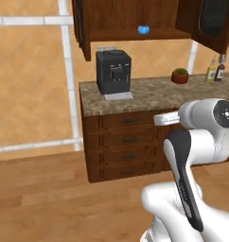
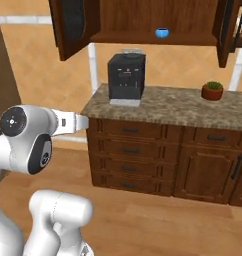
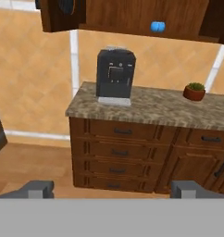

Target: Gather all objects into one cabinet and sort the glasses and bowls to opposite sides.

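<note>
In the hand view the gripper point(image 3: 111, 190) stood with its two dark fingertips spread wide at the bottom of the frame and nothing between them. It looked at the counter's front edge, well back from it.

Going left to right along that counter: a black coffee machine point(image 3: 115, 74) stood near the left end, and a small potted plant point(image 3: 194, 91) sat well to its right. Above them hung the dark wooden wall cabinet point(image 3: 132, 16) with its doors swung open. On its shelf sat one squat blue cup point(image 3: 157, 27), between the coffee machine and the plant in line, and nearer the shelf's front edge.

So the cup lay up and somewhat right of where the gripper pointed, and well apart from it. The cup is round, so it offers no long axis to line up with. I judged that the hand would have to rise a good deal and go forward before any reach into the cabinet could begin.
</note>
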